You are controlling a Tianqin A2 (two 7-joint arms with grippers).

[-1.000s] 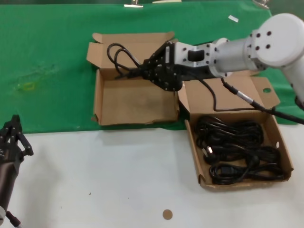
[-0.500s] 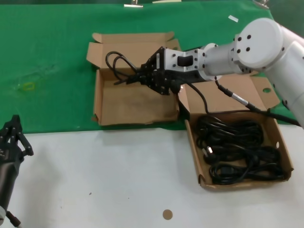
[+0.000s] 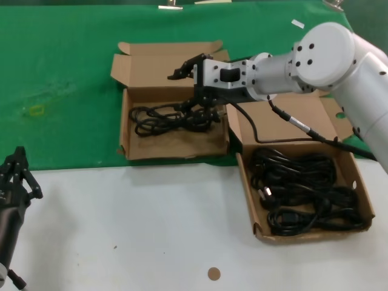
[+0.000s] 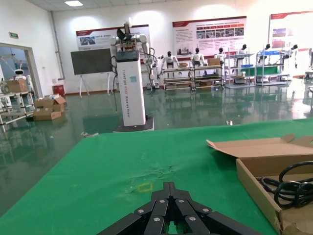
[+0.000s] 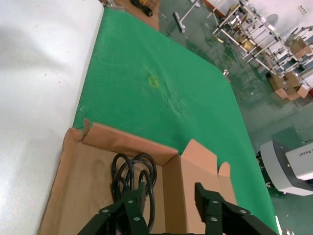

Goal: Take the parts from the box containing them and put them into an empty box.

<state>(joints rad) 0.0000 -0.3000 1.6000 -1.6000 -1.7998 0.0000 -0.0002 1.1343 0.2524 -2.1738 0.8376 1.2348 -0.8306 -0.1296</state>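
Observation:
One coiled black cable (image 3: 173, 118) lies on the floor of the left, otherwise empty box (image 3: 174, 148). It also shows in the right wrist view (image 5: 133, 171) and the left wrist view (image 4: 293, 182). My right gripper (image 3: 183, 91) hovers open just above it, near the box's back wall, holding nothing; in the right wrist view the gripper (image 5: 167, 192) has its jaws either side of that wall. Several more cable bundles (image 3: 303, 188) fill the right box (image 3: 361, 182). My left gripper (image 3: 15, 163) is parked shut at the near left, and its own view (image 4: 169, 188) shows it empty.
Both boxes sit side by side with lids (image 3: 167, 57) folded back, the left one on the green mat (image 3: 60, 91), the right one mostly on the white table (image 3: 151, 230). A small brown disc (image 3: 213, 273) lies near the front edge. My right arm (image 3: 321, 60) reaches over the right box's lid.
My right gripper held the cable bundle above the left box; it has lowered, opened and let go, and the bundle now lies in the box. The left arm has not moved.

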